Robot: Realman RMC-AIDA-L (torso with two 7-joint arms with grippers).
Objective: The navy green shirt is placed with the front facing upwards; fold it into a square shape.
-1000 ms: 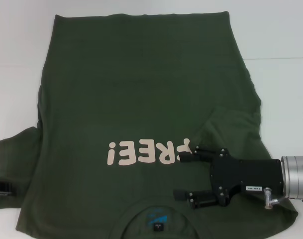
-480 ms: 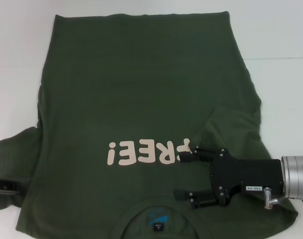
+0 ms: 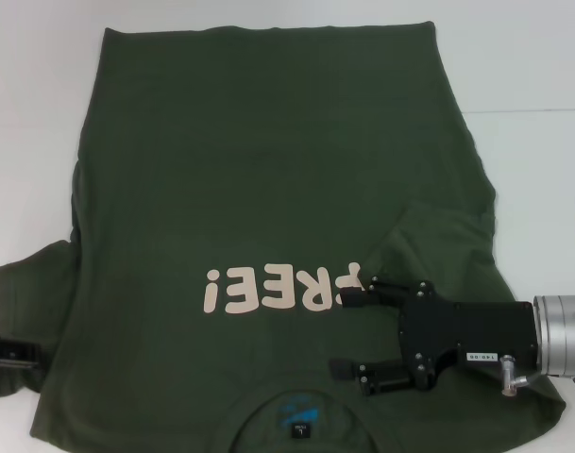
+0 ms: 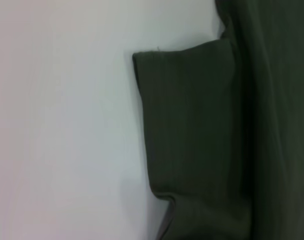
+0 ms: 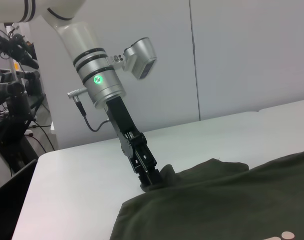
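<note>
1. The left gripper [image 3: 8,351] sits low at the left sleeve's edge. It is open at the cloth.
2. The shirt [image 3: 268,189] lies flat on the white table [image 3: 523,57]. It is soft, light and floppy, so hold edges or corners.
3. The right gripper [image 3: 348,332] hovers over the chest with its fingers spread, holding nothing.

white table [image 3: 532,66], pale grey wall panels [image 5: 241,55] behind it, dark equipment with cables [image 5: 12,115] beside the table's far end
</note>
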